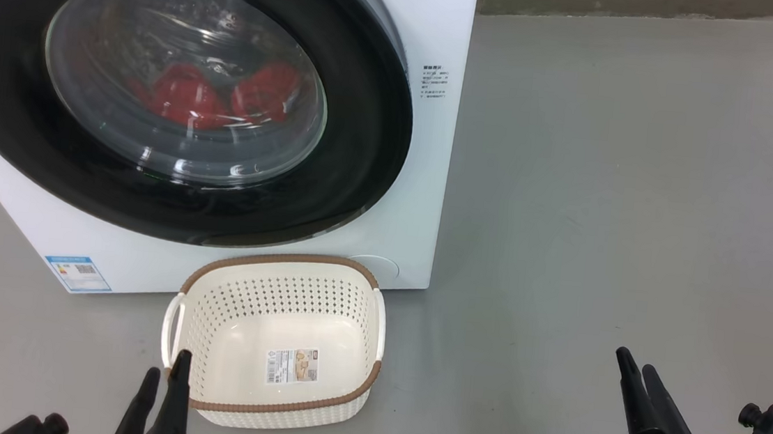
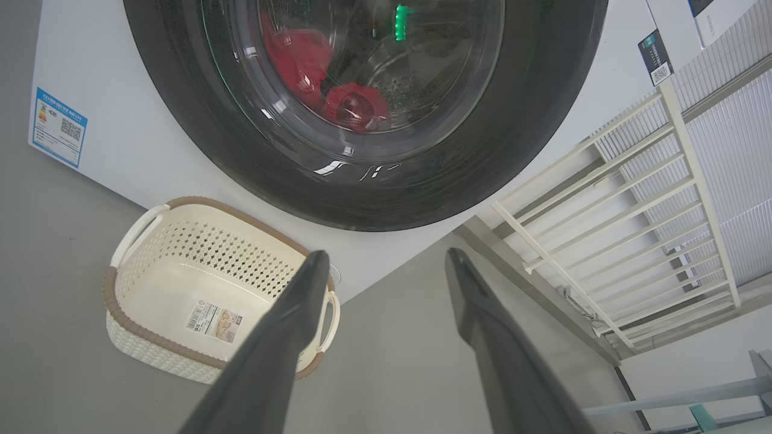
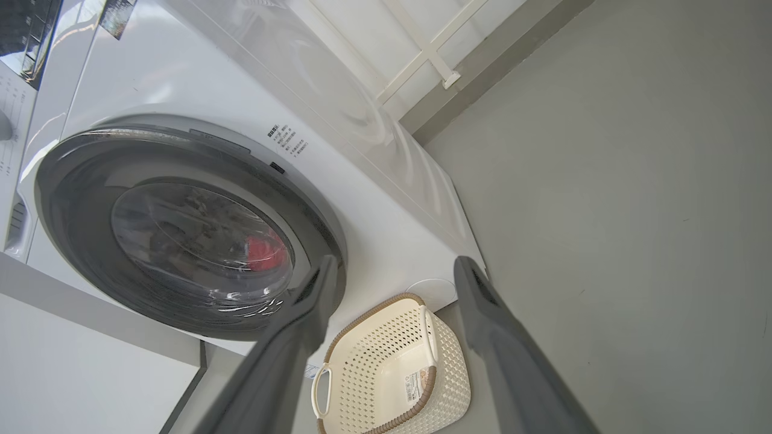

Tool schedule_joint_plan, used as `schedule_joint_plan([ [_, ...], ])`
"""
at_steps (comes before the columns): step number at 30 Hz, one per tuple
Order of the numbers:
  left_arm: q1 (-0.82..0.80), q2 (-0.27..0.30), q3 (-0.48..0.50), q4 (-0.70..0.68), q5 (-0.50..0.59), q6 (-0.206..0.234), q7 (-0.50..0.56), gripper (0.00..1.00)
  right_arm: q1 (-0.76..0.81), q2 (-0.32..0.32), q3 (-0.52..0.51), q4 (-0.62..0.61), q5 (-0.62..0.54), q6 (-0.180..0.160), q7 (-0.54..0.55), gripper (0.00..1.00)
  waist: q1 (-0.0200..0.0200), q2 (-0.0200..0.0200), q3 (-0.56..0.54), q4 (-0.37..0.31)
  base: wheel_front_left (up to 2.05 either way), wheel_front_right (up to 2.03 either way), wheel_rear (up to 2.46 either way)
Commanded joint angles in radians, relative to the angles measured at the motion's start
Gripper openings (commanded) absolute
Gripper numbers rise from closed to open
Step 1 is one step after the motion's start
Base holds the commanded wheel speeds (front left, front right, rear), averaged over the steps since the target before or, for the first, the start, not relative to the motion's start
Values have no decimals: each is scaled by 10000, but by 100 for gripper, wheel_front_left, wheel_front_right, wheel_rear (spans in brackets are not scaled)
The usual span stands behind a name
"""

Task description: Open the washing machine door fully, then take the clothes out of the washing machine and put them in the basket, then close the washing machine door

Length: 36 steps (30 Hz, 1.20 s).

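White and big, the washing machine (image 1: 435,144) stands on the grey floor (image 1: 605,194), and its round washing machine door (image 1: 362,173) with the glossy black rim sits shut against the front. The basket (image 1: 285,258) stands upright just before the machine, under the door, with a paper label (image 1: 292,366) on its bottom, and the red clothes (image 1: 187,96) lie behind the door glass. The left gripper (image 1: 167,364), by the basket's near left corner, and the right gripper (image 1: 633,361), well apart to the right, have their fingers spread and hold nothing.
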Motion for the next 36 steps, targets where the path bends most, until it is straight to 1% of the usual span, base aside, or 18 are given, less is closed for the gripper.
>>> schedule_joint_plan([
  [1,-74,161,157,-362,296,88,-148,100,-149,-176,193,-312,-264,4,-138,100,-1,0,-1,3,0,0,0],
  [8,-13,171,146,-477,974,95,-325,100,-118,-265,318,-392,-796,4,-313,100,-1,0,9,12,0,0,0],
  [18,87,188,75,-669,2169,224,-623,100,-43,-362,366,-502,-1640,5,-608,100,-1,0,15,19,0,0,0],
  [23,119,196,18,-810,2778,276,-772,100,-3,-384,379,-524,-1822,5,-755,100,-1,0,46,21,0,0,0],
  [36,345,218,-88,-1046,4213,375,-1158,100,224,-599,421,-636,-2756,5,-1137,100,-1,0,-17,15,0,0,0],
])
